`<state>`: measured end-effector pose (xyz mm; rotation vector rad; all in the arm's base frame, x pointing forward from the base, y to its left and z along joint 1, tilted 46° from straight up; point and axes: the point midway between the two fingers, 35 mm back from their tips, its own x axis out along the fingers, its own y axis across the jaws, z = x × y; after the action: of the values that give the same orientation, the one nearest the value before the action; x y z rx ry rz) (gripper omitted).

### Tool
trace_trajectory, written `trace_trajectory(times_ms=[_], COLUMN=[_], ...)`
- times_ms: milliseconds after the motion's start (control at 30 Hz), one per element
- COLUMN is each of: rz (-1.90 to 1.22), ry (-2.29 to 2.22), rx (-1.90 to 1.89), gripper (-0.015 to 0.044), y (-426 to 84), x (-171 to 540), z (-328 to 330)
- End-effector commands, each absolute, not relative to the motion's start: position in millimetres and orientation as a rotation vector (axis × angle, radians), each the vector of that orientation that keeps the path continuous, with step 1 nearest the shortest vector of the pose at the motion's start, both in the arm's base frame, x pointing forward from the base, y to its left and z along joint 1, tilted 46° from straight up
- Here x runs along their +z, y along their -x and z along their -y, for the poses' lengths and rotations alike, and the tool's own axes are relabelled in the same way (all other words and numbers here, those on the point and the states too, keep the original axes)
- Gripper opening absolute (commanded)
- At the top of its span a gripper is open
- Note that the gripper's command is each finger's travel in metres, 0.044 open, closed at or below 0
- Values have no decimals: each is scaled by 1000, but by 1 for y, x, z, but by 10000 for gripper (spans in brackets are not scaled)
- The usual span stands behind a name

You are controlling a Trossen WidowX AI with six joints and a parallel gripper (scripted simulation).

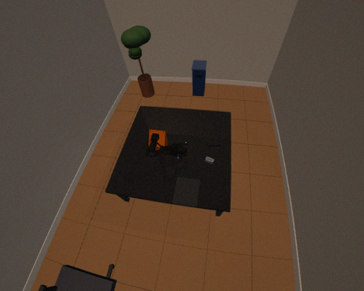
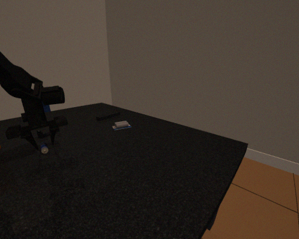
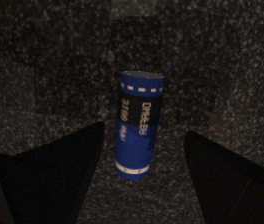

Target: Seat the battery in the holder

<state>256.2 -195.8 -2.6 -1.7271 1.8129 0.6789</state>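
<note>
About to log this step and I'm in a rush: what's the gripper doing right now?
Gripper: open, holding nothing; its fingers straddle the battery lying on the table, not touching it.
</note>
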Motion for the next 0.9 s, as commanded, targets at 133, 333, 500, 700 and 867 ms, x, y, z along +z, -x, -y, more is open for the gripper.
trace_trajectory(times_ms=[133,333,500,700,867], rz=[-1821,-1821,-1821,-1819,-1818], ry=[1720,1720,1720,1719,1719], rx=[702,702,702,703,702], gripper=[212,114,80,77,77], y=[-251,-251,-251,-252,-254], x=[-12,-12,-12,-4,22], z=[200,200,200,191,165])
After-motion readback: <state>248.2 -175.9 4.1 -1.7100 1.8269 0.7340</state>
